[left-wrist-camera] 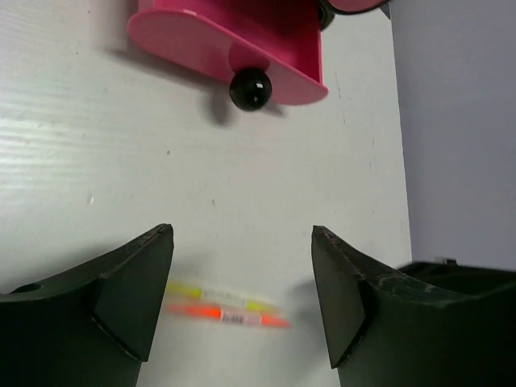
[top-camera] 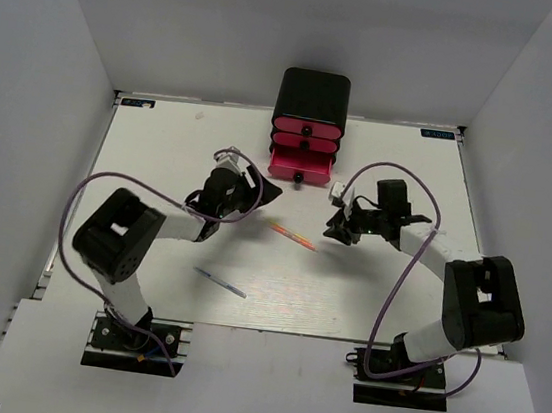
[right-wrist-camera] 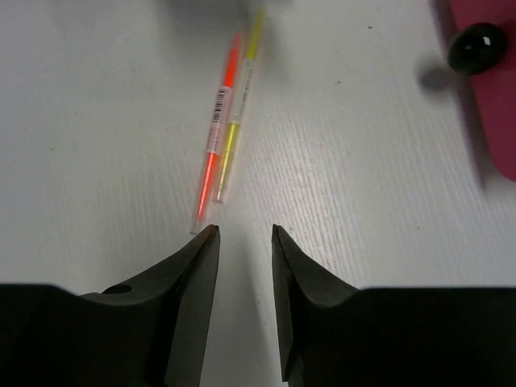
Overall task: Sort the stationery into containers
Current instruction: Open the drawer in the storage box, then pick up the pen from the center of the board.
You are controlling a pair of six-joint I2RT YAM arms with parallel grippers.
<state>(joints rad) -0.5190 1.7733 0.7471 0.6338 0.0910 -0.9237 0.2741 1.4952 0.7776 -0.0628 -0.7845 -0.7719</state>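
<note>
Two thin pens lie side by side on the table, one orange-pink (top-camera: pixel 289 233) and one yellow (top-camera: pixel 297 239). They show in the left wrist view (left-wrist-camera: pixel 227 315) and the right wrist view (right-wrist-camera: pixel 218 129). A thin blue-grey pen (top-camera: pixel 220 282) lies nearer the front. The black cabinet (top-camera: pixel 313 95) has pink drawers; the bottom drawer (top-camera: pixel 299 166) is pulled out. My left gripper (top-camera: pixel 265 193) is open and empty, above the pens (left-wrist-camera: pixel 242 234). My right gripper (top-camera: pixel 336 226) is narrowly open and empty, its tips just short of the pens' ends (right-wrist-camera: pixel 244 231).
The open drawer's black knob (left-wrist-camera: pixel 251 87) faces the grippers and also shows in the right wrist view (right-wrist-camera: pixel 477 47). White walls enclose the table on three sides. The right arm's purple cable (top-camera: pixel 398 282) loops over the table's right side.
</note>
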